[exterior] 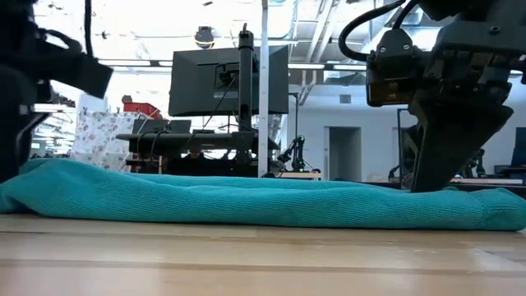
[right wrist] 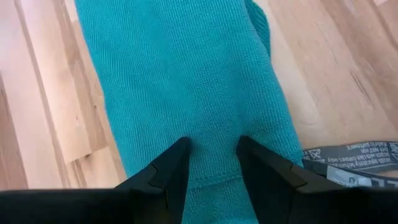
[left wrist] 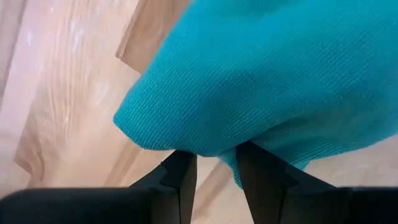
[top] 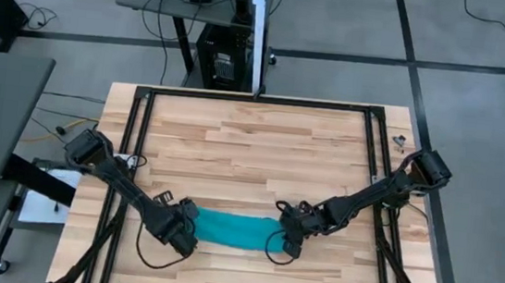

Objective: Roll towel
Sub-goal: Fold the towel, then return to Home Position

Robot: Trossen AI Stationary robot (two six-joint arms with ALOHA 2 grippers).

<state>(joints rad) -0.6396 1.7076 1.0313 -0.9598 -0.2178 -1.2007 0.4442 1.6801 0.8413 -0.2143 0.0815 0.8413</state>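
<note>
The wooden table (top: pixel 263 133) took up most of the overhead shot, with a black frame (top: pixel 256 99) running round its edge. On its near half lay the towel (top: pixel 235 229), teal, already bunched into a long low roll stretched sideways between the two arms. From table level it looked like a soft flat sausage, a monitor (exterior: pixel 228 80) on a stand in the room behind it. The left gripper (top: pixel 184 231) sat at the towel's left end, fingers (left wrist: pixel 180 180) part-way closed but not yet pinching the cloth. The right gripper (top: pixel 291 235) was at the other end, its fingers (right wrist: pixel 171 171) pressed down onto the fabric; couldn't really tell if it was actually gripping or just resting there. A dark grey care tag (right wrist: pixel 348 163) lay beside that end.
</note>
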